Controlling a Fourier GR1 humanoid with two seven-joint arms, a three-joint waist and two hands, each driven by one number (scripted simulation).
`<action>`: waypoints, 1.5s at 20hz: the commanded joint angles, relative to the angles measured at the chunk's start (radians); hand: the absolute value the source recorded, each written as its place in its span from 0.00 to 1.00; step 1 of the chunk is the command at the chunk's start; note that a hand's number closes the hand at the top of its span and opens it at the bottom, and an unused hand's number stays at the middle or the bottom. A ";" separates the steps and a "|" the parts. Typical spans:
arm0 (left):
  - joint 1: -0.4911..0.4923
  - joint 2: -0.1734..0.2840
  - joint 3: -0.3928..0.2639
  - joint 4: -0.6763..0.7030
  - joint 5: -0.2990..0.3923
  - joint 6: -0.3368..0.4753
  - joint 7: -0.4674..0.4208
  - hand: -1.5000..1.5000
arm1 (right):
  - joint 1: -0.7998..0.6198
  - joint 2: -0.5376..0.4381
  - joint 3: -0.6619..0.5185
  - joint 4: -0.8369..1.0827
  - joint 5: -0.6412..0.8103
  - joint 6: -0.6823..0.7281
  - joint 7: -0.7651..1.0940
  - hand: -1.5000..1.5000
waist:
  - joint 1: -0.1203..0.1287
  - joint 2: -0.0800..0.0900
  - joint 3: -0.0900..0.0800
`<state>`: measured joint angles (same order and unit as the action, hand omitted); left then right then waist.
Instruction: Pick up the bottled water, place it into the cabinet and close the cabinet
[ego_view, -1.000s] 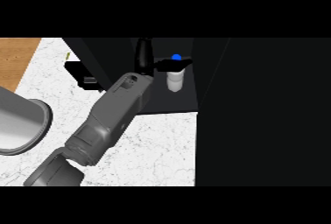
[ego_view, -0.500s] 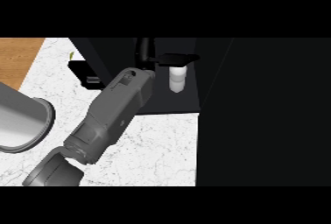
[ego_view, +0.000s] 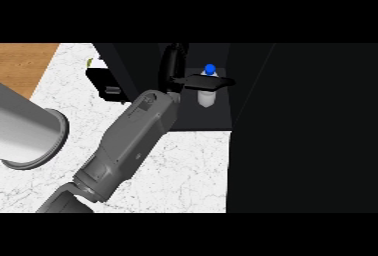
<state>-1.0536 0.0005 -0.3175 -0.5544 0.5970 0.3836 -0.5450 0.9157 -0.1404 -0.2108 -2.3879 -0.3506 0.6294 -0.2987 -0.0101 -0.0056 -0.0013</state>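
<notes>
The left hand (ego_view: 193, 80) reaches into the dark cabinet (ego_view: 295, 125), open beside the bottle (ego_view: 207, 95), its thumb passing in front of it. The bottle stands upright on the cabinet floor, blue cap just above the thumb.

No text, label, brand, number or sign can be read anywhere in the head view. The bottle (ego_view: 207, 92) shows only a blue cap and a pale body, with no legible label.
</notes>
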 joint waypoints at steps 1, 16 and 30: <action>0.084 0.000 -0.075 -0.146 0.024 0.020 0.047 0.00 | 0.030 -0.004 -0.014 -0.167 -0.094 -0.036 0.081 0.00 | 0.006 -0.002 0.000; 0.637 0.122 -0.299 -0.848 -0.039 0.083 0.168 0.00 | -0.053 0.021 0.081 -0.182 0.025 -0.113 0.136 0.00 | 0.037 -0.002 0.000; 0.983 0.304 -0.304 -1.190 -0.058 0.070 0.110 0.00 | -0.052 -0.143 0.339 -0.225 0.090 0.031 0.278 1.00 | 0.030 0.003 -0.002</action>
<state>-0.1648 0.2455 -0.6350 -1.6644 0.5323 0.4851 -0.4022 0.8499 -0.2654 0.0708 -2.4016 -0.3218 0.6930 -0.1388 0.0126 -0.0057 -0.0024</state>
